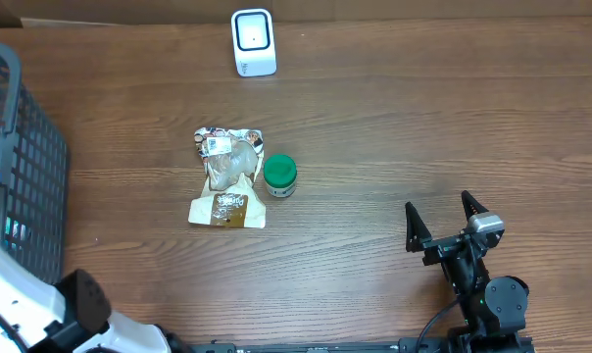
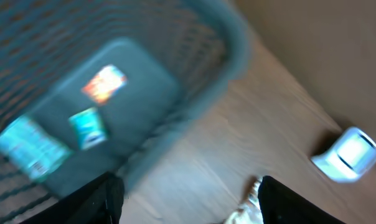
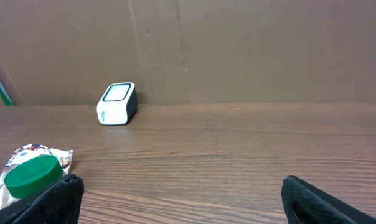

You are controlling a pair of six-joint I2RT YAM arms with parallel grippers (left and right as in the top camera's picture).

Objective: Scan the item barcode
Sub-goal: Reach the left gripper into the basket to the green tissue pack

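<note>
A white barcode scanner (image 1: 253, 42) stands at the table's far edge, and shows in the right wrist view as the scanner (image 3: 117, 104) and, blurred, in the left wrist view as the scanner (image 2: 348, 155). Mid-table lie a clear-and-brown snack bag (image 1: 228, 177) and, touching its right side, a small jar with a green lid (image 1: 279, 174); the lid (image 3: 32, 175) is far left of my right gripper. My right gripper (image 1: 438, 208) rests open near the front right, nothing between its fingers. The left gripper (image 2: 191, 200) is open and empty above the basket's edge, the bag's corner (image 2: 247, 210) by its right finger.
A dark mesh basket (image 1: 26, 167) stands at the left edge with several packets inside, seen blurred in the left wrist view as the basket (image 2: 119, 93). My left arm (image 1: 75, 304) comes in at the bottom left corner. A brown cardboard wall (image 3: 238, 50) backs the table.
</note>
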